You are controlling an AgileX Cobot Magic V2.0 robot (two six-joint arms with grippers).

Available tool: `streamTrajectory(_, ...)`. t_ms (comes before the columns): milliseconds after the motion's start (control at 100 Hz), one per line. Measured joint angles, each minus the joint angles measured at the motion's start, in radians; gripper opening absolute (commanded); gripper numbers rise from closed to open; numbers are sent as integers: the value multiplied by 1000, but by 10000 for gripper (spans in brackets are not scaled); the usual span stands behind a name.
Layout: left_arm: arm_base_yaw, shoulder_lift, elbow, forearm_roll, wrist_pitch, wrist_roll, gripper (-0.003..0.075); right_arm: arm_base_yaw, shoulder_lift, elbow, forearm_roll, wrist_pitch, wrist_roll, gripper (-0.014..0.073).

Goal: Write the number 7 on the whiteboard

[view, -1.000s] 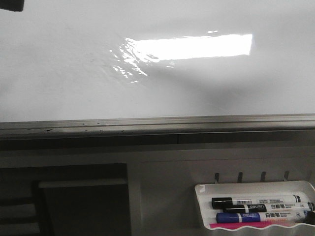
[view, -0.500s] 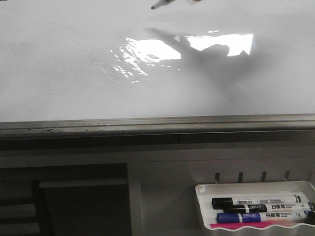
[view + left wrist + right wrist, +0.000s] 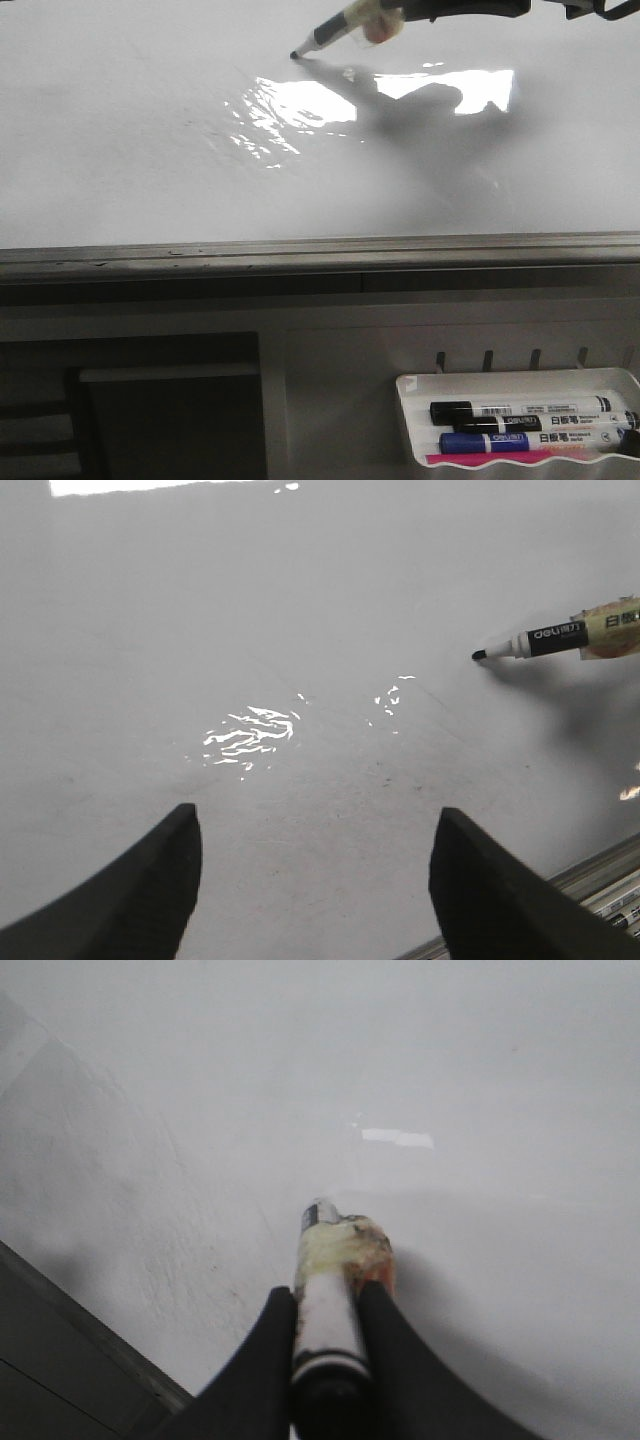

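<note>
The whiteboard [image 3: 120, 150] fills the upper front view. No number 7 or any marker line shows on it. My right gripper [image 3: 400, 12] enters at the top edge, shut on a black-tipped marker [image 3: 335, 33] with tape around its barrel. The marker slants down to the left and its tip [image 3: 293, 54] is at the board surface. In the right wrist view the gripper [image 3: 327, 1292] clamps the marker [image 3: 322, 1260] over the board. My left gripper [image 3: 318, 815] is open and empty above the board, with the marker [image 3: 560, 637] off to one side of it.
A grey edge rail [image 3: 320, 250] runs along the board's near side. A white marker tray [image 3: 410, 400] at the lower right holds a black marker [image 3: 520, 410], a blue one [image 3: 485, 440] and a pink item. A bright glare [image 3: 440, 95] lies on the board.
The marker and my right gripper came in from the top edge and moved down and left. The tip now meets the board, and a shadow covers part of the glare.
</note>
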State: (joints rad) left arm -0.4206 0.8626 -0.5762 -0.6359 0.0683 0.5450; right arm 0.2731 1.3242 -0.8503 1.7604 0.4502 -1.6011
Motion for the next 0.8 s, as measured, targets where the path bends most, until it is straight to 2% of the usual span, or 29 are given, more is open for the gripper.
streamTrajectory(250, 0, 0, 2, 0, -1, 0, 439, 2, -12, 9, 1, -21, -1, -52)
streamTrajectory(580, 0, 0, 2, 0, -2, 0, 439, 3, -139, 99, 1, -180, -3, -53)
streamTrajectory(800, 0, 0, 2, 0, -2, 0, 439, -17, -161, 113, 1, -192, -3, -53)
